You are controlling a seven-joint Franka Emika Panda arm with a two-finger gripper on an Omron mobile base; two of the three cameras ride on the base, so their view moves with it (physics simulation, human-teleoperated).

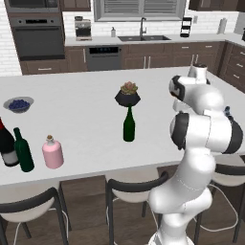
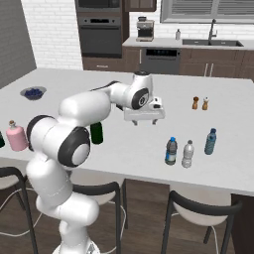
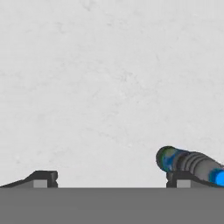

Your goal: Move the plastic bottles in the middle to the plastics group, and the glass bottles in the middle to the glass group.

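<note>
My gripper (image 2: 145,120) hangs open over the white counter, nothing between its fingers. Right of it and nearer the front edge, the small clear water bottle with blue cap and label (image 2: 171,151) stands beside the pale grey-clear bottle (image 2: 188,154) and the blue-tinted bottle (image 2: 211,141). In the hand view a blue-capped bottle (image 3: 189,162) shows by the right fingertip (image 3: 178,179), outside the gripper (image 3: 111,180). The slim green wine bottle (image 1: 128,125) stands mid-counter. The pink corked bottle (image 1: 52,153) stands by the stocky green bottle (image 1: 23,150) and the red-topped wine bottle (image 1: 5,146).
A potted plant (image 1: 128,94) sits just behind the slim green bottle. A bowl of blueberries (image 1: 18,104) is at the far left. Two small shakers (image 2: 200,103) stand behind the plastic bottles. Stools (image 1: 136,186) line the counter's near edge.
</note>
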